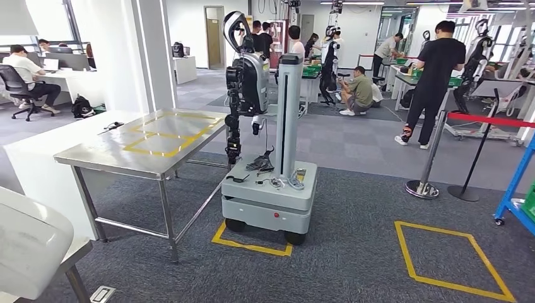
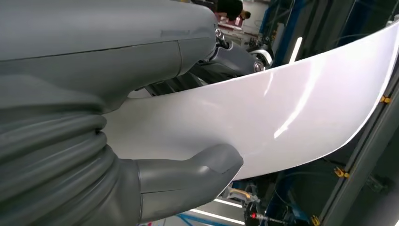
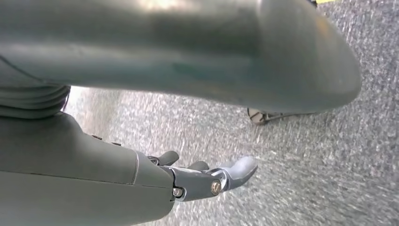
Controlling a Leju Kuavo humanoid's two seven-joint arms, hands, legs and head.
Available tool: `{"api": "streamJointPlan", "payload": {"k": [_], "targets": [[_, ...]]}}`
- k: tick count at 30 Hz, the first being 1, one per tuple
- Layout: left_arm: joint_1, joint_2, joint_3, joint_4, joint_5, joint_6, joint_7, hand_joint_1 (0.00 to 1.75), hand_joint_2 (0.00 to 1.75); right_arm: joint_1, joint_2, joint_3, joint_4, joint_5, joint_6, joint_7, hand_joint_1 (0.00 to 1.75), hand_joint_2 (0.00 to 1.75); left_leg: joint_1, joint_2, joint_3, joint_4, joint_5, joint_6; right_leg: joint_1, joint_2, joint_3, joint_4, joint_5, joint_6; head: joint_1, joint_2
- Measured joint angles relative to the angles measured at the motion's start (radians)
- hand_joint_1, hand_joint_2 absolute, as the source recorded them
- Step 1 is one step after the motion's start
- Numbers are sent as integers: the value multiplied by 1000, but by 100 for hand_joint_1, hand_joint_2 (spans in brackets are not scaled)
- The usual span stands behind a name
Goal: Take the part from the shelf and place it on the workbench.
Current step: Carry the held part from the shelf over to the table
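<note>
A thin, glossy white part (image 2: 282, 108), seemingly light and slippery, is gripped at its edge by the left hand (image 2: 141, 141); the right hand (image 3: 188, 181) hangs released, fingers apart.

The left hand (image 2: 155, 155) is sheathed in a matte grey ribbed cover, with a thick smooth grey thumb and a fine seam across the upper shell. The right hand (image 3: 207, 176) is built alike — darker metallic fingers (image 3: 235, 170), jointed with small round silver screws.
</note>
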Motion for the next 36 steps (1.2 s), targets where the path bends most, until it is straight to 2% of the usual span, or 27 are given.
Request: {"api": "streamJointPlan", "payload": {"k": [1, 2, 4, 5, 6, 7, 8, 9, 10, 12, 14, 15, 17, 18, 19, 21, 22, 23, 24, 25, 26, 28, 30, 32, 33, 34, 36], "targets": [[0, 3, 1, 0, -6, 7, -3, 175, 175, -1, 0, 0, 0, 1, 0, 1, 0, 0, 2, -13, -3, -5, 5, -8, 2, -14, 1, -5, 5, -2, 0, 0], [0, 8, 2, 1, -10, 12, -5, 175, 175, -3, 1, 0, 0, 1, 0, 2, 0, 0, 2, -9, -8, -5, 7, -12, 1, -29, 3, -13, 11, -2, 0, 0], [-6, 19, 5, 3, -14, 23, -10, 175, 175, -5, 2, 0, 0, 2, 0, 5, 0, 0, -3, 43, -29, 26, -17, -16, -2, -58, 7, -34, 26, -7, -1, 0], [-11, 22, 6, 6, -17, 29, -14, 175, 175, -5, 3, 0, 0, 2, -1, 8, 0, 0, -5, 81, -48, 70, -45, -15, -3, -72, 7, -40, 31, -9, -2, 0], [-16, 23, 6, 8, -23, 37, -19, 175, 175, -4, 4, 0, 0, 2, -1, 10, 0, 0, -8, 105, -72, 127, -80, -18, -2, -86, 5, -42, 32, -12, -2, 0], [-19, 23, 6, 11, -33, 45, -28, 175, 175, -4, 4, 0, 0, 2, -1, 12, 0, 0, -7, 116, -96, 189, -109, -22, -2, -101, 2, -40, 32, -13, -2, 0], [-19, 23, 6, 13, -48, 54, -40, 175, 175, -3, 5, 0, 0, 2, -1, 13, 0, 0, -6, 120, -110, 230, -124, -26, -3, -116, -2, -38, 32, -14, -2, 0], [-20, 23, 6, 15, -65, 61, -53, 175, 175, -3, 6, 0, 0, 2, -1, 13, 0, 0, -5, 123, -108, 242, -123, -30, -3, -132, -5, -35, 31, -13, -2, 0], [-21, 24, 7, 17, -81, 66, -65, 175, 175, -4, 8, 0, 0, 2, -1, 12, 0, 0, -4, 130, -87, 214, -106, -34, -4, -147, -8, -31, 30, -12, -2, 0], [-26, 24, 6, 18, -100, 71, -80, 175, 175, -5, 9, 0, 0, 2, -1, 12, 0, 0, -5, 168, -10, 91, -61, -37, -4, -173, -12, -18, 22, -4, -2, 0], [-31, 25, 6, 18, -107, 73, -86, 175, 175, -7, 9, 0, 0, 2, -2, 12, 0, 0, -8, 198, 37, 10, -42, -23, -1, -193, -15, -3, 13, 6, -2, 0], [-31, 26, 7, 18, -109, 75, -87, 175, 175, -8, 9, 0, 0, 2, -3, 12, 0, 0, -11, 197, 39, 4, -44, -13, 1, -203, -15, 0, 10, 10, -2, 0], [-32, 29, 7, 18, -111, 76, -88, 175, 175, -10, 10, 0, 0, 2, -5, 12, 0, 0, -10, 171, 35, 3, -37, 3, 0, -216, -13, 3, 7, 18, -1, 0], [-33, 31, 7, 18, -111, 77, -88, 175, 175, -11, 10, 0, 0, 2, -6, 12, 0, 0, -8, 160, 33, 2, -34, 8, -3, -199, -15, 11, 0, 25, -1, 0], [-35, 31, 7, 18, -111, 77, -88, 175, 175, -12, 10, 0, 0, 2, -6, 12, 0, 0, -5, 149, 30, 1, -30, 14, -6, -170, -24, 33, -17, 32, -1, 0], [-38, 29, 8, 18, -111, 77, -88, 175, 175, -10, 10, 0, 0, 2, -8, 12, 0, 0, -2, 127, 24, 0, -24, 22, -14, -103, -70, 139, -80, 45, -1, 0], [-39, 28, 8, 18, -111, 77, -88, 175, 175, -9, 10, 0, 0, 2, -8, 12, 0, 0, -2, 115, 20, 0, -22, 24, -17, -90, -101, 207, -111, 48, -1, 0], [-39, 27, 8, 18, -111, 77, -88, 175, 175, -7, 10, 0, 0, 2, -8, 12, 0, 0, -2, 102, 17, 0, -19, 25, -18, -87, -127, 261, -129, 49, -1, 0], [-39, 26, 8, 18, -111, 77, -90, 175, 175, -7, 10, 0, 0, 2, -8, 12, 0, 0, -3, 88, 14, 1, -17, 24, -20, -86, -137, 282, -128, 48, -1, 0], [-38, 26, 8, 18, -111, 77, -93, 175, 175, -6, 10, 0, 0, 2, -8, 11, 0, 0, -2, 74, 12, 1, -15, 22, -20, -84, -128, 265, -109, 45, -1, 0], [-38, 26, 8, 18, -110, 76, -97, 175, 175, -6, 10, 0, 0, 2, -8, 11, 0, 0, -2, 61, 12, 1, -13, 19, -21, -76, -100, 209, -76, 42, -1, 0], [-35, 26, 8, 18, -106, 71, -105, 175, 175, -6, 10, 0, 0, 2, -9, 9, 0, 0, 0, 35, 10, 0, -8, 12, -22, -33, -31, 70, -19, 34, -1, 0], [-24, 25, 8, 17, -98, 65, -114, 175, 175, -6, 10, 0, 0, 2, -9, 3, 0, 0, 2, 14, 6, -3, -2, -1, -19, -8, 2, 3, -3, 31, -1, 0], [-7, 24, 10, 14, -92, 60, -121, 175, 175, -6, 10, 0, 0, 1, -9, -3, 0, 0, 4, -6, 0, -12, 8, -16, -16, -28, 3, -4, 3, 26, -1, 0], [1, 25, 12, 12, -90, 59, -124, 175, 175, -7, 10, 0, 0, 1, -9, -5, 0, 0, 4, 2, -4, -12, 8, -22, -16, -42, 4, -11, 8, 20, -2, 0], [6, 26, 13, 10, -89, 58, -127, 175, 175, -6, 10, 0, 0, 0, -9, -7, 0, 0, 3, 26, -13, -1, -2, -25, -17, -55, 5, -18, 14, 12, -3, 0], [11, 25, 15, 9, -89, 58, -129, 175, 175, -4, 10, 0, 0, 0, -9, -8, 0, 0, -2, 92, -49, 83, -58, -27, -16, -83, 4, -28, 22, 0, -5, 0]]}}
